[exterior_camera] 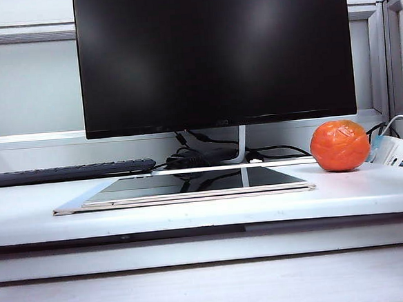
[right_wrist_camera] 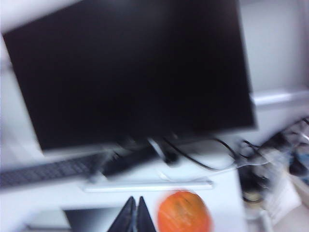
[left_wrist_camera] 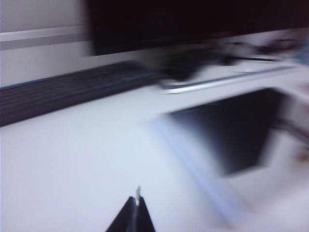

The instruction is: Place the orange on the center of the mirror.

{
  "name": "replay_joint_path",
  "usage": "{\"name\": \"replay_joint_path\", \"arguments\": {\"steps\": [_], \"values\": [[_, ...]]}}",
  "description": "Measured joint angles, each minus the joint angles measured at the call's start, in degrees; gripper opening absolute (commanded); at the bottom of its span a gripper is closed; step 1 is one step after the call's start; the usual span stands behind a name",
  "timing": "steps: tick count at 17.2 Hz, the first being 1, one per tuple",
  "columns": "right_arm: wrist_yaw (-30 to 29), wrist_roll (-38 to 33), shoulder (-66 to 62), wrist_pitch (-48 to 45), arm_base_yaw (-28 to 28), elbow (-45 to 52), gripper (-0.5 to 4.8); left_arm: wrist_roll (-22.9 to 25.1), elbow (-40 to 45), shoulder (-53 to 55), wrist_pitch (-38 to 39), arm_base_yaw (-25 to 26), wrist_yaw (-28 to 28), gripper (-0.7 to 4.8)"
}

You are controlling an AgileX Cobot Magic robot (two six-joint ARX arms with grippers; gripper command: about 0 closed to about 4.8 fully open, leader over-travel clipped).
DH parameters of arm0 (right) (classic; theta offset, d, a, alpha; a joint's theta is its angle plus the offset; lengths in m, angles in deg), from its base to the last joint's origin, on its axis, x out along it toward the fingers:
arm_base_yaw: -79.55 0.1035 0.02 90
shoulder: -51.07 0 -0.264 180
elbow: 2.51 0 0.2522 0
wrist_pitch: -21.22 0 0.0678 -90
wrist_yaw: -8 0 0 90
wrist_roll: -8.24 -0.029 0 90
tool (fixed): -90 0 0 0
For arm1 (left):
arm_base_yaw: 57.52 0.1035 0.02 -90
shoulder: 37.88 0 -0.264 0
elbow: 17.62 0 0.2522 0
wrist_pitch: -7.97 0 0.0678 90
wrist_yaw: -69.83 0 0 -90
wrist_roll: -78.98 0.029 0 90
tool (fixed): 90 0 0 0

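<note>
Both the left gripper and right gripper were pinched shut, empty. The right should open wide before closing around the orange, right of the mirror.

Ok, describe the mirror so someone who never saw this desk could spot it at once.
Find the big black monitor at the back of the white desk. Flat on the desk in front of its stand lies the mirror, a thin cream-framed panel reflecting dark. Unlike the black keyboard behind it on the left and the round orange to its right, it is flat, rectangular and shiny.
</note>
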Motion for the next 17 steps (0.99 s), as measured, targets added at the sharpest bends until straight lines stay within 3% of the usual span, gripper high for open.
{"name": "replay_joint_path", "arguments": {"steps": [1, 4, 5, 7, 8, 13, 17], "values": [[0.22, -1.25, -1.31, 1.01, 0.0, -1.55, -0.02, 0.0, 0.0, 0.0, 0.04, -5.79, -0.26, -0.05], [-0.11, -1.42, -8.7, 2.03, 0.0, -3.26, 0.14, 0.0, 0.0, 0.0, 0.07, -16.92, -0.72, -0.05], [-0.92, -0.37, -14.36, 1.86, 0.0, -4.83, 1.22, 0.0, 0.0, 0.0, 0.07, -20.15, -0.94, -0.05], [-4.59, 5.03, -25.64, -2.54, 0.0, -7.39, 4.48, 0.0, 0.0, 0.0, 0.07, -22.49, -1.09, -0.05], [-6.38, 8.79, -31.85, -4.98, 0.0, -9.03, 4.79, 0.0, 0.0, 0.0, 0.07, -22.18, -0.92, -0.05], [-7.1, 18.67, -59.21, -16.37, -0.02, -19.63, 4.79, 0.0, 0.0, 0.02, 0.09, -21.68, -0.79, -0.05], [-6.8, 19.56, -76.83, -18.34, -0.04, -28.33, 4.79, 0.0, 0.0, 0.02, 0.09, -20.22, -0.81, -0.05]]}}
